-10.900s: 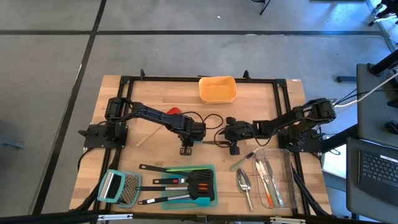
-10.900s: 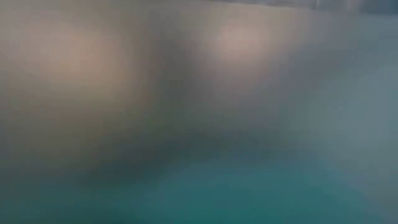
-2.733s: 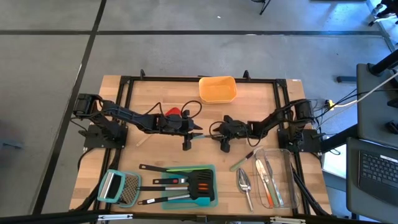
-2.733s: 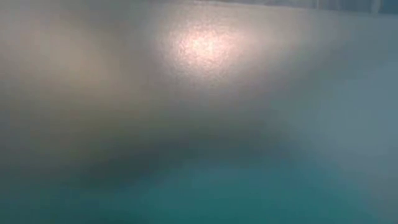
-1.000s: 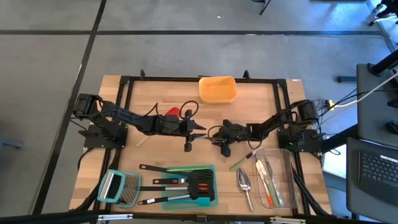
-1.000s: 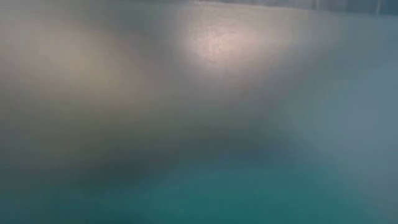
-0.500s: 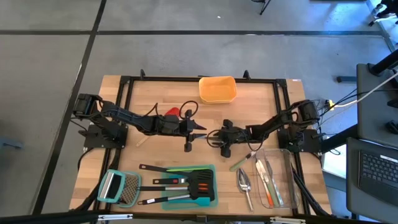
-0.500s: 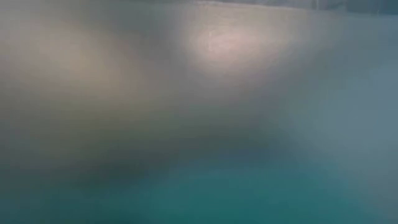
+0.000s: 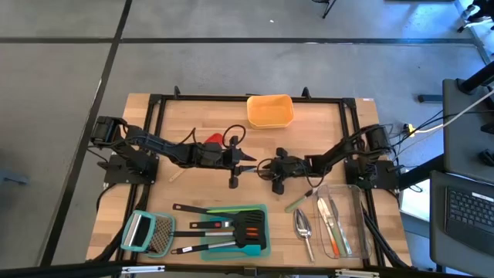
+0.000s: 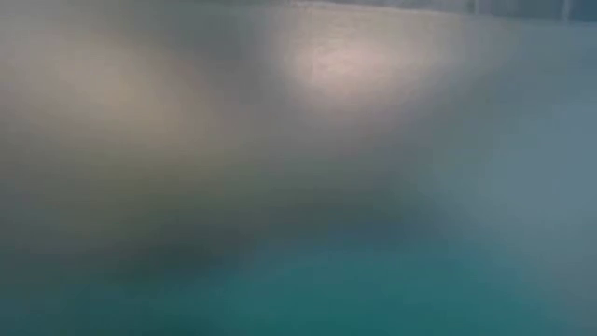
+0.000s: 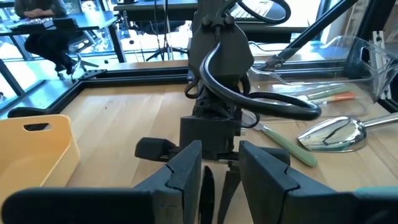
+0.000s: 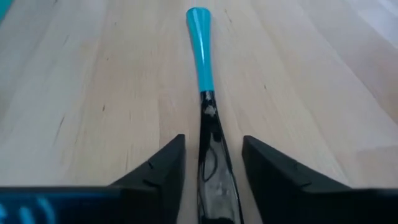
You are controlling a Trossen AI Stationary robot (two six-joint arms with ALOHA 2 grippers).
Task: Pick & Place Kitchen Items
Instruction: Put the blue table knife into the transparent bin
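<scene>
A slim utensil with a teal handle (image 12: 200, 50) and a glossy black part (image 12: 214, 168) lies along the wooden table at its middle (image 9: 255, 167). My right gripper (image 12: 213, 140) is low over it and open, one finger on each side of the black part; I see a thin gap on both sides. It comes from the table's right (image 9: 265, 165). My left gripper (image 11: 221, 149) hangs higher, facing the right arm from the left (image 9: 248, 161), open with nothing held. The low view shows only blur.
An orange container (image 9: 270, 110) stands at the far middle. Near the front edge lie a teal tray (image 9: 262, 249) with black turners, a grater (image 9: 147, 233), a silver scoop (image 9: 303, 225), a green spatula (image 9: 299, 201) and a clear container (image 9: 356, 224) with cutlery.
</scene>
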